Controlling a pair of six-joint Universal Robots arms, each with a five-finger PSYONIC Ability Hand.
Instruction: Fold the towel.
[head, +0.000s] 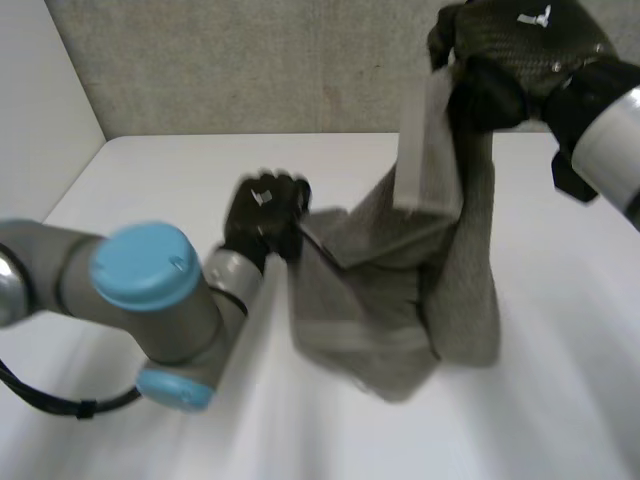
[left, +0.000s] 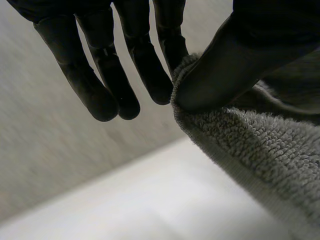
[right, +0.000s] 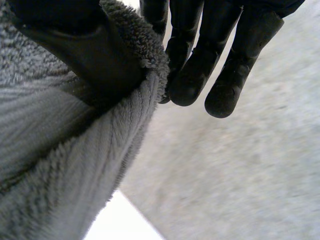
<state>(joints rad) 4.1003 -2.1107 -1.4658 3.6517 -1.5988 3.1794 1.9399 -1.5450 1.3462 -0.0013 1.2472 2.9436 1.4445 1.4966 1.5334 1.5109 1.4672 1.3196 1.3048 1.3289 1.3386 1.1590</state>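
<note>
While each thumb pins cloth against a finger, the fold itself has not begun, I judge: this is the lift-and-spread step.

In the left wrist view, the thumb of the left hand bears down on a hemmed corner of the towel and pinches it against the nearest finger. The other fingers hang straight and a little apart beside it, touching nothing. In the right wrist view, the right hand does much the same. Its thumb lies across a thick roll of edge and clamps it to the finger behind, and the remaining fingers are straight, close together and free of the cloth.

Outward, in the head view, the right hand is high in the upper right of the frame. The left hand is low at centre left, near the table. The towel slopes down between them in slack folds, and its lower part hangs loose above the table at lower centre.

Next, the move probably calls for drawing the two held points apart until the top edge is taut. The cloth can then be laid flat so that one half folds cleanly over the other.
</note>
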